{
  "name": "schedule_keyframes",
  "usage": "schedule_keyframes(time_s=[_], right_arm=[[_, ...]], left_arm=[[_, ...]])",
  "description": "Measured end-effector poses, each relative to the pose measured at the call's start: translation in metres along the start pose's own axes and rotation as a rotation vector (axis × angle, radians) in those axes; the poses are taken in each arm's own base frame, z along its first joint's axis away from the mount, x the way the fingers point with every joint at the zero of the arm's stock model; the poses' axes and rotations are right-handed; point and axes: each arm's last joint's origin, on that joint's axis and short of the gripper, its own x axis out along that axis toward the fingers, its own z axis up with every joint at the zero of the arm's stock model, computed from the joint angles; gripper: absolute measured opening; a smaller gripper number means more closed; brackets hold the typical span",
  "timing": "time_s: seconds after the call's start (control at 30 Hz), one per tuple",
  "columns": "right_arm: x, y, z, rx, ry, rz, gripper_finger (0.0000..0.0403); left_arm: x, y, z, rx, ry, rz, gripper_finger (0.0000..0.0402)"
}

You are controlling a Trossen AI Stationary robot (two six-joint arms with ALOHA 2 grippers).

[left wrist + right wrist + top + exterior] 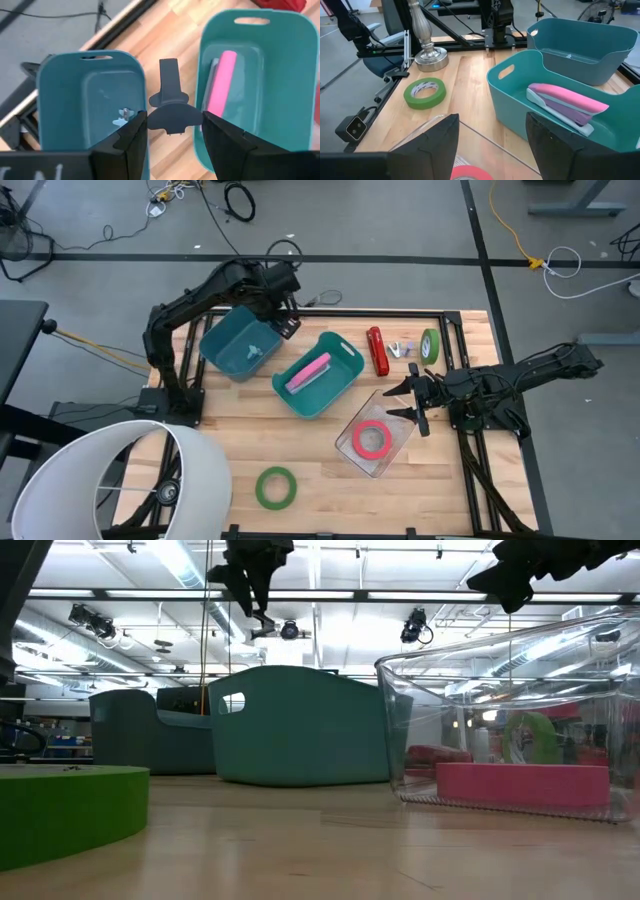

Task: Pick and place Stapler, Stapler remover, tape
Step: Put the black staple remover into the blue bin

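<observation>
The left gripper (287,323), closed on a dark staple remover, is held over the far-left bin (238,343), where another remover (122,116) lies. A pink stapler (309,371) is kept in the middle bin (318,375). The right gripper (412,402), spread, is held above the clear tray (378,438) with red tape (372,439); green tape (276,487) lies by the near edge.

Table (300,455): pale wood planks, smooth matt finish. Two teal bins (318,375) (238,343): smooth plastic, slight sheen. Clear container (383,442): glossy transparent plastic. Pink stapler (567,106): smooth plastic. Green tape (276,487): matt.
</observation>
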Motion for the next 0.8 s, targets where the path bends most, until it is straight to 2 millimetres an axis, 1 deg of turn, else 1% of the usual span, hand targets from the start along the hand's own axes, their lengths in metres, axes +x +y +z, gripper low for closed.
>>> schedule_keyframes(time_s=[0.1,0.17,0.23,0.33,0.53,0.7,0.8], right_arm=[[0.0,0.0,0.0,0.0,-0.002,-0.017,0.0231],[0.0,-0.001,0.0,0.0,-0.005,-0.033,0.0231],[0.0,-0.001,0.0,0.0,-0.007,-0.033,0.0231],[0.0,-0.001,0.0,0.0,-0.008,-0.033,0.0231],[0.0,-0.001,0.0,0.001,-0.008,-0.033,0.0231],[0.0,-0.001,0.0,0.001,-0.008,-0.032,0.0231],[0.0,-0.001,0.0,0.0,-0.008,-0.032,0.0231]], left_arm=[[0.002,0.002,-0.002,-0.002,0.003,0.022,0.0181],[0.009,0.002,-0.003,0.0,0.028,0.038,0.0181],[0.021,0.003,-0.005,0.004,0.064,0.068,0.0181],[0.043,0.006,-0.01,-0.009,0.134,0.145,0.0181],[0.086,0.013,-0.027,-0.006,0.276,0.267,0.0181],[0.11,0.019,-0.041,-0.013,0.36,0.337,0.0181],[0.12,0.022,-0.048,-0.016,0.4,0.361,0.0181]])
